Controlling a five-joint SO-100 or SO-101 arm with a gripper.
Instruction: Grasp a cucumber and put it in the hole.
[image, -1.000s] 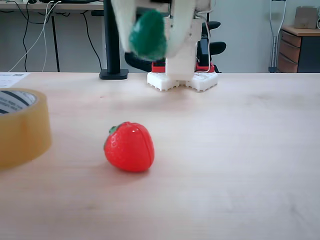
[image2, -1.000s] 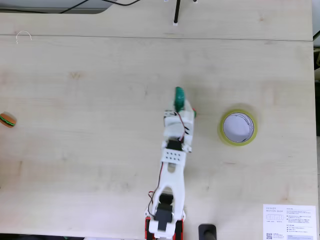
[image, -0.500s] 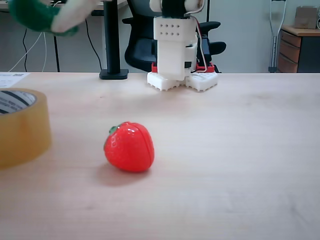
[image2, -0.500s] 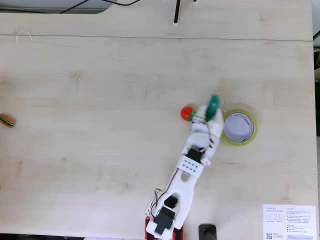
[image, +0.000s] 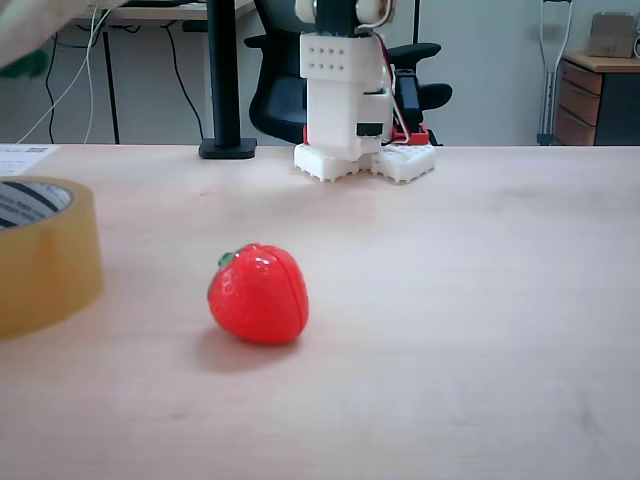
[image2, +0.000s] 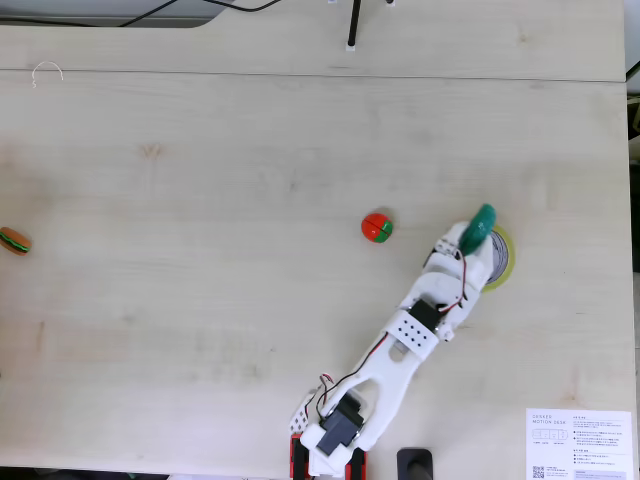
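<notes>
Swinging right in the top-down fixed view, the arm has carried the cucumber (image2: 482, 222) from beside the strawberry (image2: 377, 227) to above the tape roll (image2: 503, 262) near the table's right edge. The gripper (image2: 470, 234) pinches the cucumber, held over the hole, which the arm now partly hides. Judging by this, carrying is nearly done; lowering and release look next.

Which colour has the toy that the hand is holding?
Dark green; the cucumber shows best in the fixed view from above.
</notes>
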